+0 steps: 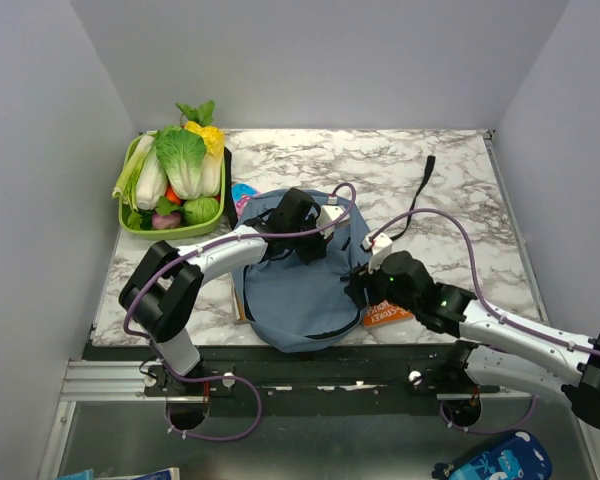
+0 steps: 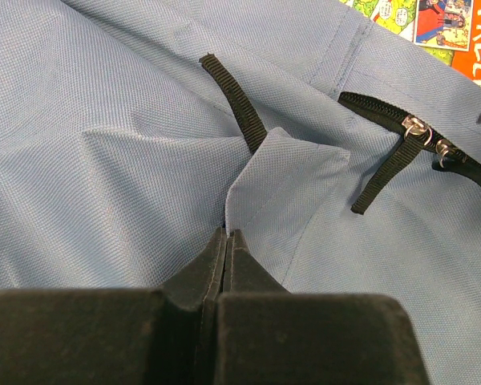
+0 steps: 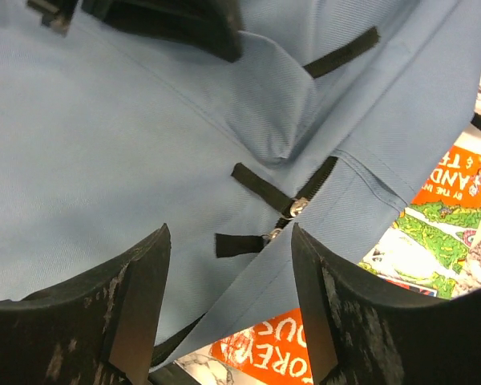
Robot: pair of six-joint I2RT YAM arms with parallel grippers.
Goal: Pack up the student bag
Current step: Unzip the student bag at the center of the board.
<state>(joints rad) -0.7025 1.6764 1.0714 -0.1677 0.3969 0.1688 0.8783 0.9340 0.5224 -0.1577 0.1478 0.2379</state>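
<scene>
Green basket [image 1: 166, 232] of vegetables [image 1: 183, 160]; student bag [image 1: 300, 292]

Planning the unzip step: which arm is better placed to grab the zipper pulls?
Right. The right gripper hangs open over the zipper pulls, while the left gripper is shut on a fold of the bag.

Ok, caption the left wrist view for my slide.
Left gripper pinches a fold of the student bag near its zipper pulls.
</scene>
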